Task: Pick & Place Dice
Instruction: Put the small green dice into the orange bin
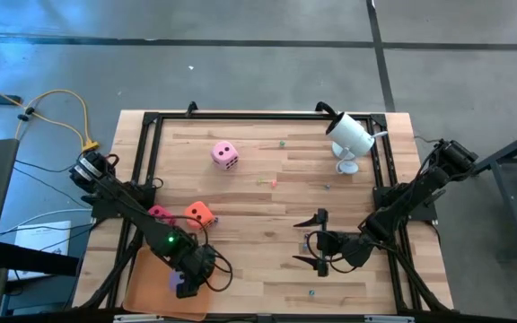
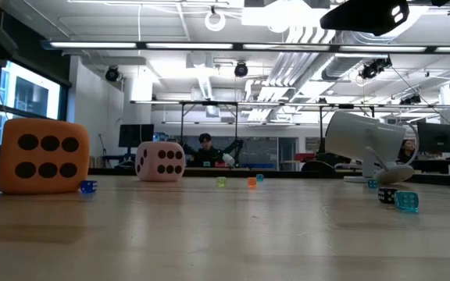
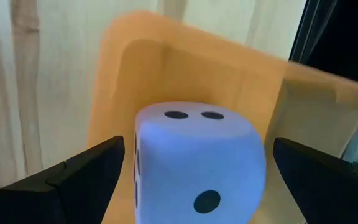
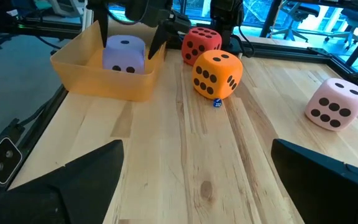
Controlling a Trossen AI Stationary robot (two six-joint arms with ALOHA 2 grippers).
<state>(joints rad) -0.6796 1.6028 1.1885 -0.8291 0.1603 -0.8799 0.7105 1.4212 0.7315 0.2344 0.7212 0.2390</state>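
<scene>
Fingers of my left gripper [image 4: 131,28] stand wide apart around the purple die [image 3: 197,165], which sits in the orange tray [image 4: 86,74], not gripped. Just beyond the tray lie the magenta die [image 4: 201,42] and orange die [image 4: 216,73], with the pink die [image 1: 224,154] farther up the table. My right gripper [image 1: 313,240] waits released above bare wood.

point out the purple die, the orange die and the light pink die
purple die [image 4: 124,55], right wrist view, on its front face, inside the orange tray [image 4: 92,78]
orange die [image 4: 216,73], right wrist view, on its six-pip front face
light pink die [image 1: 224,154], high view, on its top face
</scene>
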